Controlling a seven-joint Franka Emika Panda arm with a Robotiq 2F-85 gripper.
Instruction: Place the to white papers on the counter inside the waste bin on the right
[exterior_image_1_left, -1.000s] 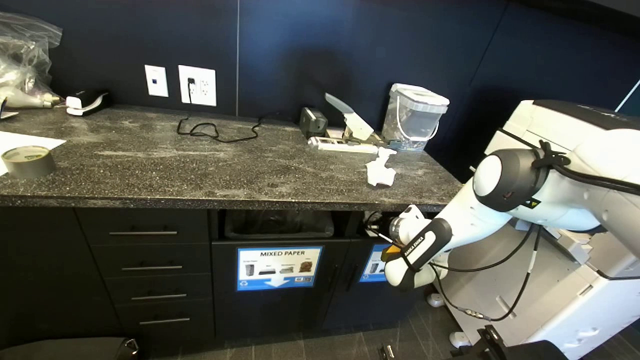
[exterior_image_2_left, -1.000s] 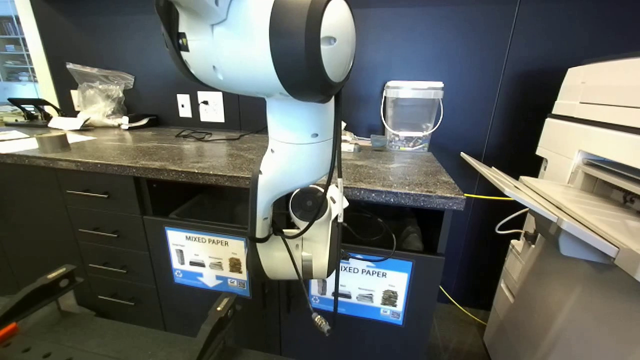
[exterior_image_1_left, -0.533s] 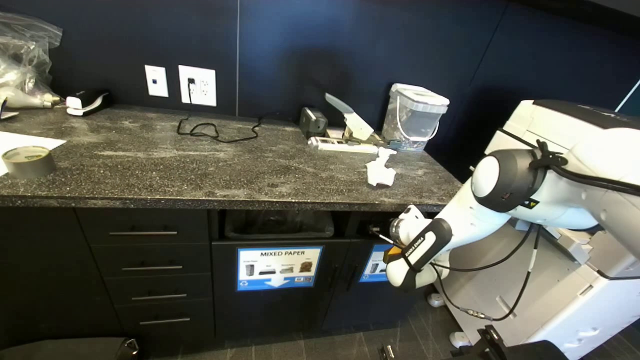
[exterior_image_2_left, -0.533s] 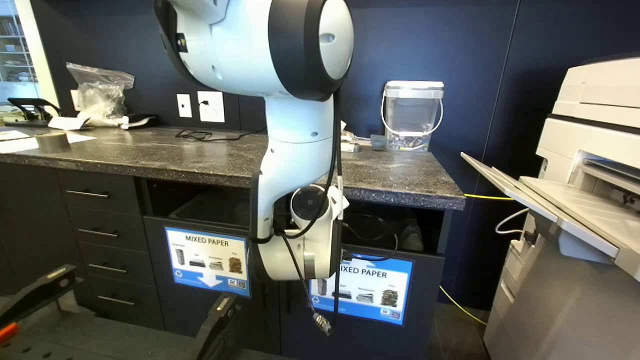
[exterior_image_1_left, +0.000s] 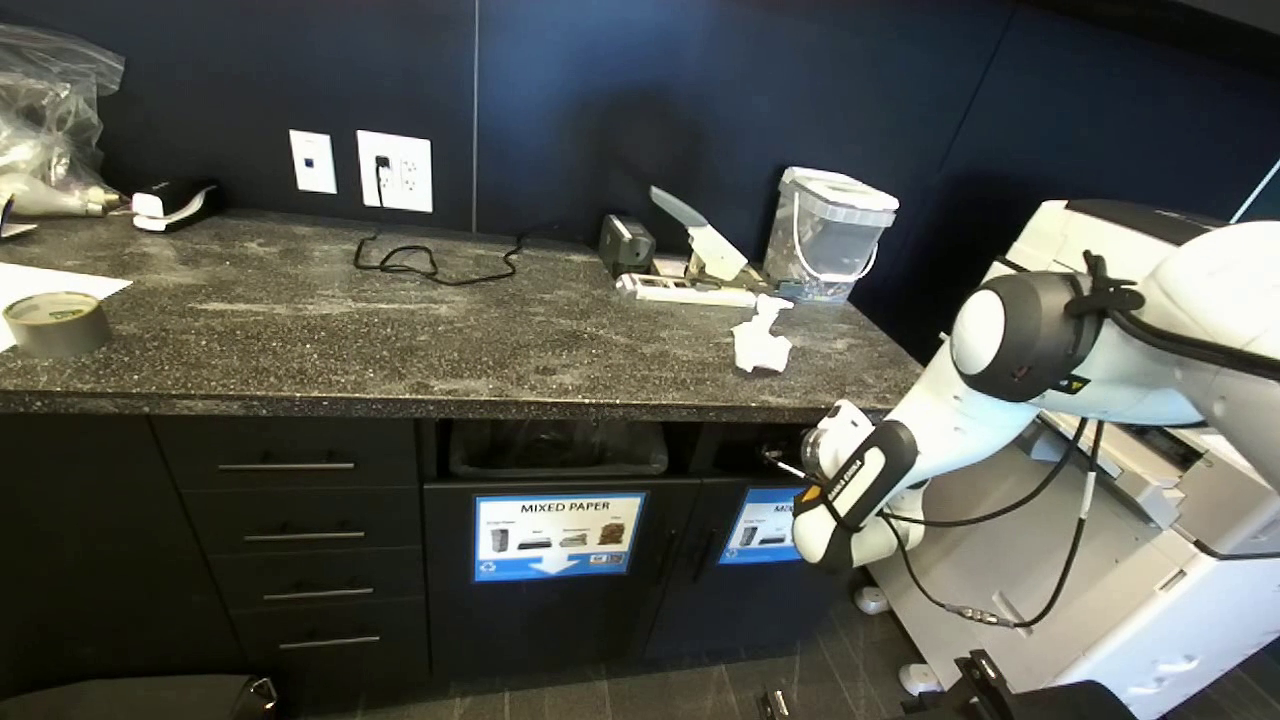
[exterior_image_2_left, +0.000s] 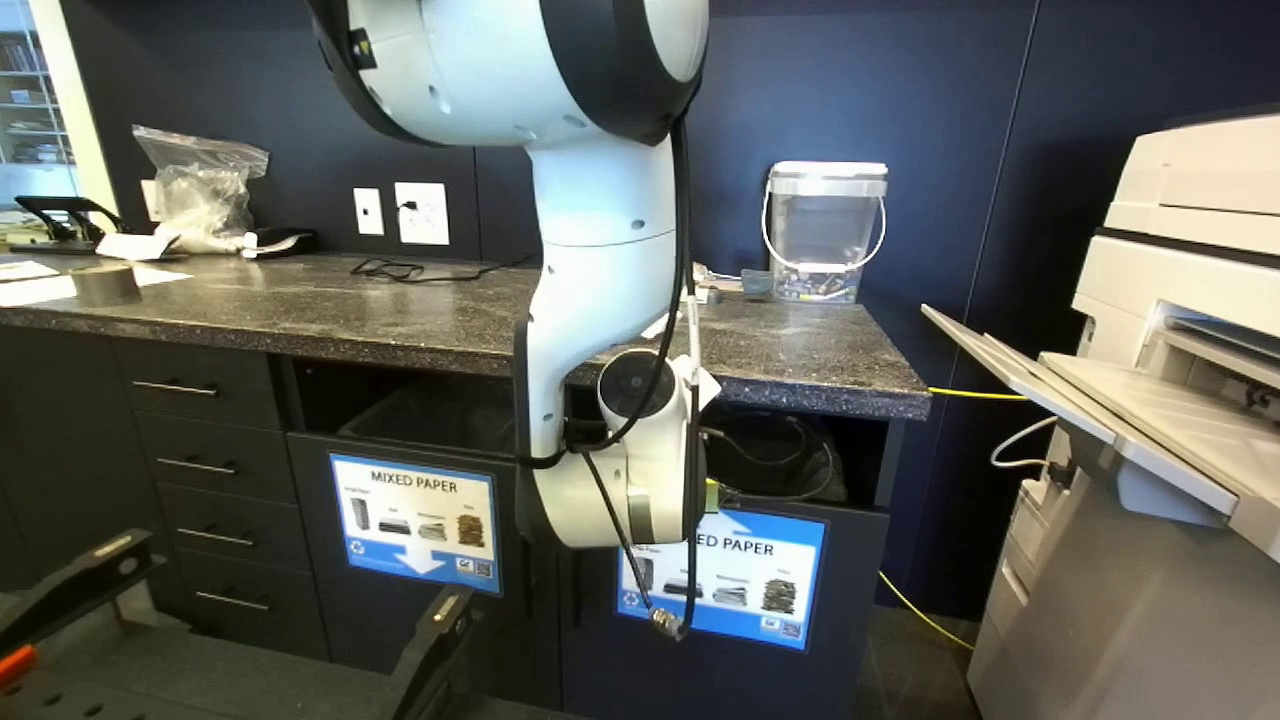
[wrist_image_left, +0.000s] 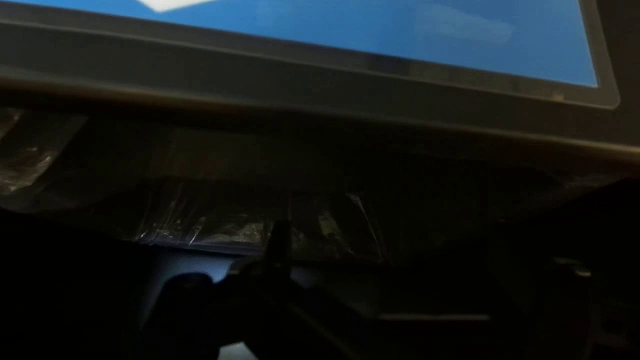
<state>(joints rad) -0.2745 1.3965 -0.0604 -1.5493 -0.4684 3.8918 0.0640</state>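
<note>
My gripper (wrist_image_left: 278, 241) at the mouth of the right-hand waste bin (exterior_image_2_left: 850, 555), crumpled white paper (exterior_image_1_left: 761, 347) up on the speckled stone countertop (exterior_image_1_left: 480, 335).

My wrist view shows me as a dark silhouette against glossy, creased plastic film (wrist_image_left: 235, 230) in the slot; I cannot tell whether my jaws are parted, closed or gripping anything. In an exterior view the paper lies near the countertop's right end, close to a long flat white object (exterior_image_1_left: 690, 291); whether it is one wad or two I cannot tell. In an exterior view my arm (exterior_image_2_left: 600, 290) blocks most of that spot. A lidded translucent tub (exterior_image_1_left: 830, 235) has small mixed pieces (exterior_image_2_left: 818, 288) at its bottom, too small to name. A clear zip bag (exterior_image_2_left: 203, 195) holds something pale. The left slot holds a dark, rimmed tub (exterior_image_1_left: 560, 472).
</note>
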